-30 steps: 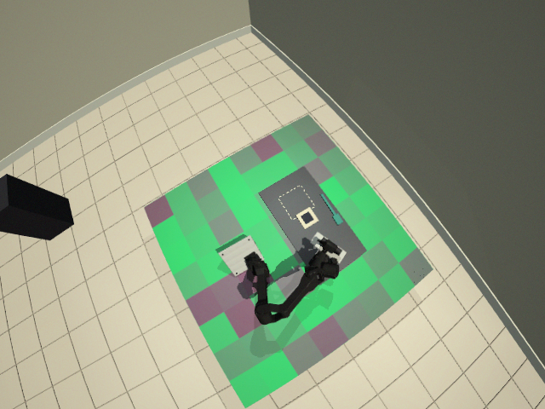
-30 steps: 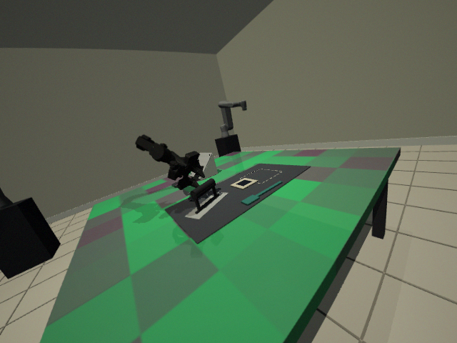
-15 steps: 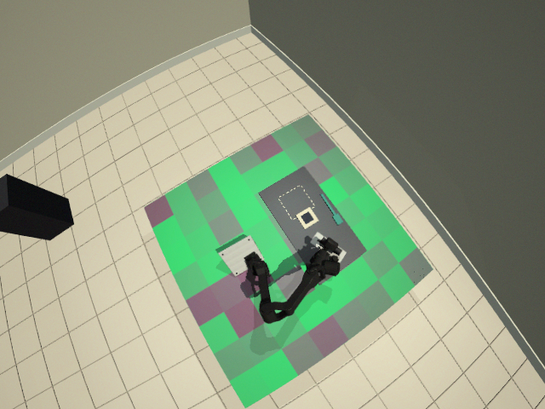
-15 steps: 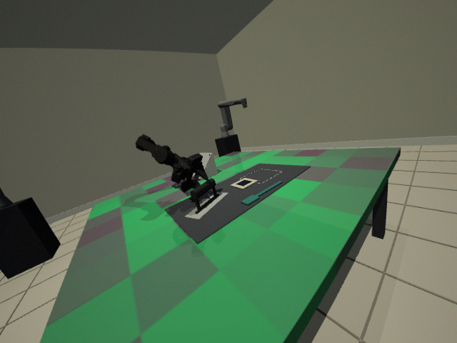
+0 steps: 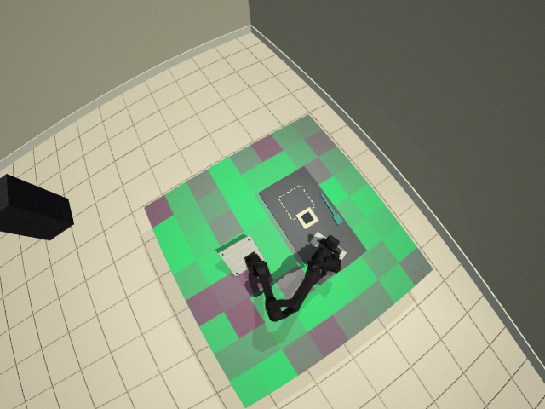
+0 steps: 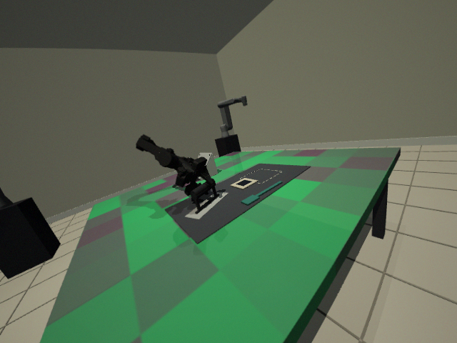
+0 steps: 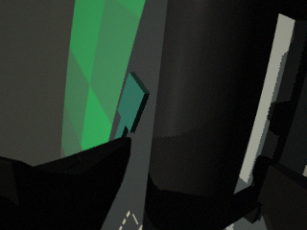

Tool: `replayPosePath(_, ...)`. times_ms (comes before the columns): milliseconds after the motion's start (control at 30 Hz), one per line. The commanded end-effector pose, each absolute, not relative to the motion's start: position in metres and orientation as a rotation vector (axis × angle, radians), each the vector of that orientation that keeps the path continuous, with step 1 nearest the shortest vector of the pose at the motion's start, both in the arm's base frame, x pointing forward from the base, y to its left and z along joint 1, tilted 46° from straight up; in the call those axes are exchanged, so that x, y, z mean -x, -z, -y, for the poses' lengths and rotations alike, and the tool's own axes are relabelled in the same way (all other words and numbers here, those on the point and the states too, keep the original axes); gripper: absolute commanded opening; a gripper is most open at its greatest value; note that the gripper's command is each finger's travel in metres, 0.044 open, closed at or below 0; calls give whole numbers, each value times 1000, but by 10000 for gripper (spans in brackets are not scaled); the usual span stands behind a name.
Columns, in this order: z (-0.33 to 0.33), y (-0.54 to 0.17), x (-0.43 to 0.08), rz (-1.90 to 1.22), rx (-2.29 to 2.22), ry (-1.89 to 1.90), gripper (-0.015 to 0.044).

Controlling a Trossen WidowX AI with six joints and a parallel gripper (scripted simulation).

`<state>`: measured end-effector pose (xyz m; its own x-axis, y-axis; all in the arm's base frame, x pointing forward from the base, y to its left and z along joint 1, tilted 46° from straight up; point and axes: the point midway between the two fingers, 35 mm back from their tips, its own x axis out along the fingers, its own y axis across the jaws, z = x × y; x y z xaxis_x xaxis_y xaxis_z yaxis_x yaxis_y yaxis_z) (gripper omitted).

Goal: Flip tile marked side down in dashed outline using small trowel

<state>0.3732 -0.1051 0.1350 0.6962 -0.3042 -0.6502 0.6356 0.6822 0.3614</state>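
The cream tile (image 5: 306,217) (image 6: 244,183) lies flat on the dark mat (image 5: 347,239) (image 6: 206,230), dark square mark up, at the near corner of the dashed outline (image 5: 301,186) (image 6: 281,171) (image 7: 129,212). A trowel (image 6: 203,189) (image 7: 192,96) (image 5: 318,239) with a black bar handle stands at the mat's near end, its pale blade (image 6: 195,214) (image 7: 266,105) flat on the mat. My gripper (image 5: 326,249) (image 6: 201,184) (image 7: 193,155) is open and low at the handle, which shows between its fingers in the wrist view. Handle contact cannot be told.
A teal flat-bladed tool (image 5: 336,217) (image 6: 250,199) (image 7: 131,103) lies along the mat's side edge, near the tile. A pale panel (image 5: 239,254) (image 6: 206,158) stands by the arm's base. A grey arm (image 6: 227,118) on a black pedestal (image 6: 227,144) stands beyond the table.
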Motion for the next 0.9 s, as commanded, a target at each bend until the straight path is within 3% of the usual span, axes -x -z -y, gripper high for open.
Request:
replayPosePath(0, 107, -131, -379, -586, -614, 555, 300)
replayPosePath(233, 110, -125, -385, -585, -614, 555, 300)
replayPosePath(433, 110, -125, -385, -585, -614, 555, 142)
replayPosePath(867, 110, -125, -385, -585, -614, 555, 56)
